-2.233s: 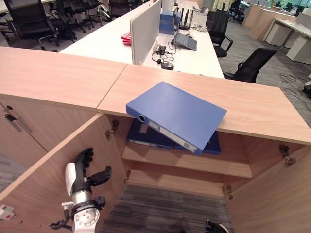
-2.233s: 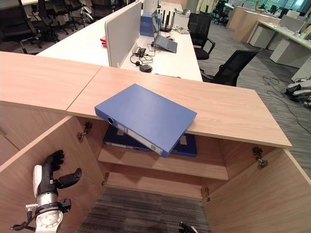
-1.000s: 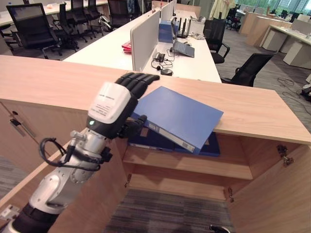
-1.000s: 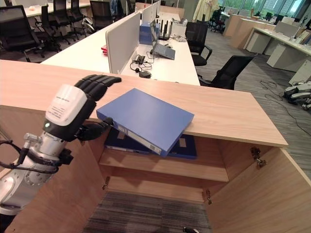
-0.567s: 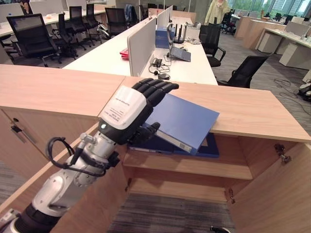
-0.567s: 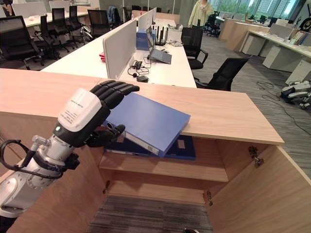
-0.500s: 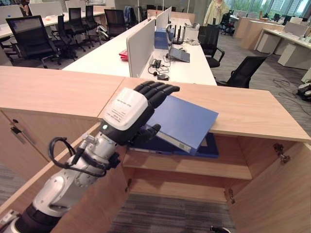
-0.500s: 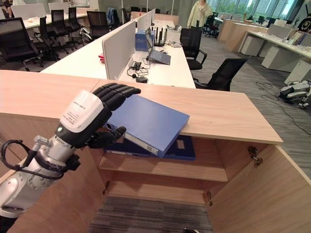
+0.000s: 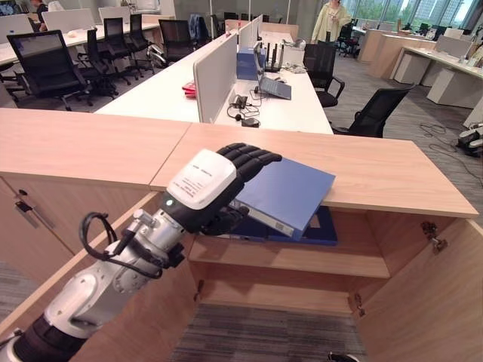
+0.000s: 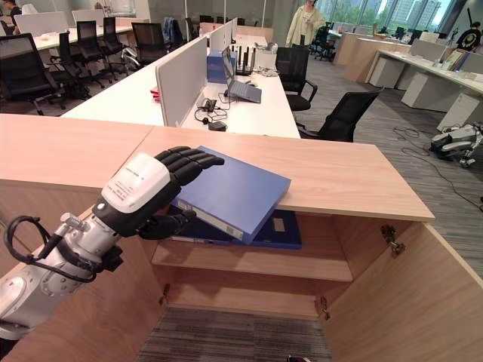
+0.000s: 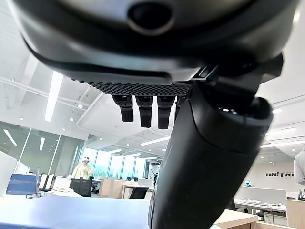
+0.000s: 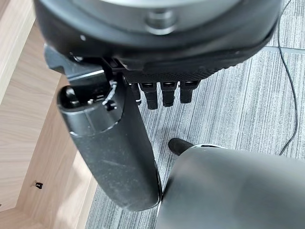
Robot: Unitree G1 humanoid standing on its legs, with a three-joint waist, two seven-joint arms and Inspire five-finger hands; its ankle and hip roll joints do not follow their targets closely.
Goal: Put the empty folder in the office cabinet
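Left eye view: we note the left robot hand (image 9: pixel 213 181) raised at the front edge of the counter (image 9: pixel 392 177), its fingers (image 9: pixel 253 155) laid over the near left corner of the blue folder (image 9: pixel 290 190) and its thumb below that corner, at the spine side. We record it as not yet gripping the folder. The folder lies tilted on the counter, its spine overhanging the edge just beyond the hand. Below the hand the cabinet (image 9: pixel 411 302) stands open, and a second dark blue folder (image 9: pixel 321 228) lies flat on the upper shelf (image 9: pixel 302 260), under the overhanging one. Far beyond the hand stand office desks with a laptop (image 9: pixel 275 84) and black chairs (image 9: pixel 377 111); a person (image 9: pixel 332 21) stands at the far end.

Right eye view: we see the same arrangement. The fingers (image 10: pixel 192 160) reach over the folder's top face and the thumb (image 10: pixel 170 224) sits under it. The cabinet's right door (image 10: pixel 407 302) hangs open, well apart from the hand.

Left wrist view: the left hand's fingers (image 11: pixel 145 109) are nearly spread above the thumb (image 11: pixel 209 162); a pale blue surface shows beneath them.

Right wrist view: the right robot hand (image 12: pixel 143 71) hangs over grey carpet (image 12: pixel 243 105), holding nothing, fingers (image 12: pixel 162 93) nearly spread, thumb (image 12: pixel 112 148) extended.
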